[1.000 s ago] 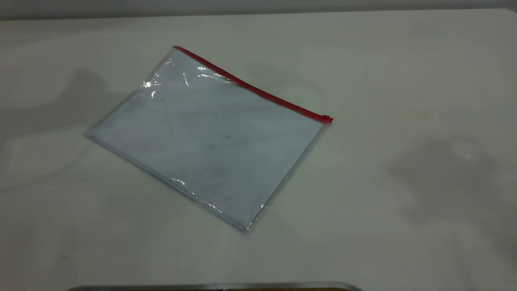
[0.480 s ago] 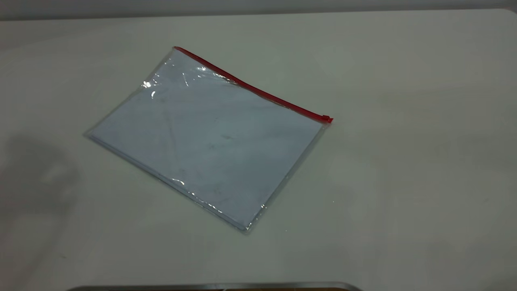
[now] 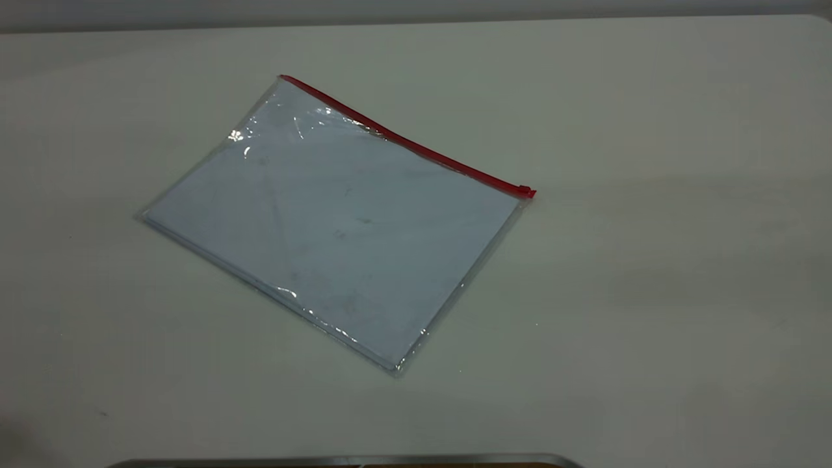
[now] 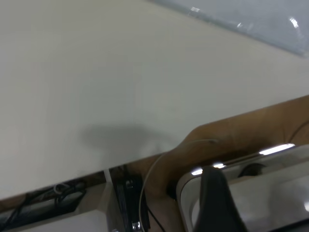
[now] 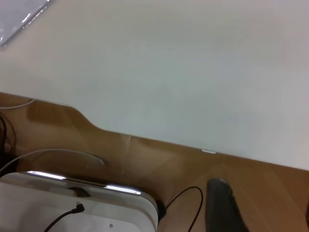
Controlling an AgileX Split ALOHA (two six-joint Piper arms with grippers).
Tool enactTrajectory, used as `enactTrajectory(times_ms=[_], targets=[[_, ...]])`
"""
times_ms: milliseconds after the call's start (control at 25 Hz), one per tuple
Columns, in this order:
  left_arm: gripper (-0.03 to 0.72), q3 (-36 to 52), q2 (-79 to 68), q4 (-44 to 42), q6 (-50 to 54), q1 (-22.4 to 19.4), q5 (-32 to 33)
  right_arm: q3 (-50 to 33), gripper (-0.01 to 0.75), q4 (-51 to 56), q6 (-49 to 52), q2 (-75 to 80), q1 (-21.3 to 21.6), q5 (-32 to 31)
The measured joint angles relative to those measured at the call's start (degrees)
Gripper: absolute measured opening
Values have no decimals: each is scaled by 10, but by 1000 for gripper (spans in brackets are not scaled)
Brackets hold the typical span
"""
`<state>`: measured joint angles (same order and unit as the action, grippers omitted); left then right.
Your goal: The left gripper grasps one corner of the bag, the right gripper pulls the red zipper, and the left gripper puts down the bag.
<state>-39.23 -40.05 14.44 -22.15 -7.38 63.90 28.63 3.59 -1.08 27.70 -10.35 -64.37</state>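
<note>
The bag (image 3: 331,221) lies flat on the white table (image 3: 650,195), pale sheets showing through the clear plastic. The red zipper (image 3: 403,136) runs along its far long edge, with the slider tab (image 3: 525,191) at the right end. The corner of the bag (image 3: 284,80) at the far left end of the strip lies free. Neither gripper shows in the exterior view. Only a dark part of my left gripper (image 4: 217,205) and of my right gripper (image 5: 223,208) shows, each off the table's near edge. An edge of the bag shows in the left wrist view (image 4: 270,19) and the right wrist view (image 5: 19,14).
A shiny-rimmed cut-out is in the near table edge. Below the edge there is a wooden surface (image 5: 270,183), with a white rounded device in the left wrist view (image 4: 270,193) and the right wrist view (image 5: 72,203), and cables.
The arm shadows at the left and right of the table have slid off towards the near side and are gone. The bag has not moved.
</note>
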Motion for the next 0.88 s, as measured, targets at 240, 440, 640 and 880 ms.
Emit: enactTrajectory(times_ms=[240, 440, 640, 880], targets=[[518, 96, 148, -34, 55, 2, -8, 0, 453, -2, 0, 0, 0, -1], [518, 102, 224, -62, 102, 49, -13, 0, 453, -2, 0, 0, 0, -1], [518, 113, 262, -97, 120, 76, 2, -1, 453, -2, 0, -24, 2, -3], [518, 114, 275, -125, 157, 76, 2, -2, 453, -1, 0, -123, 57, -7]])
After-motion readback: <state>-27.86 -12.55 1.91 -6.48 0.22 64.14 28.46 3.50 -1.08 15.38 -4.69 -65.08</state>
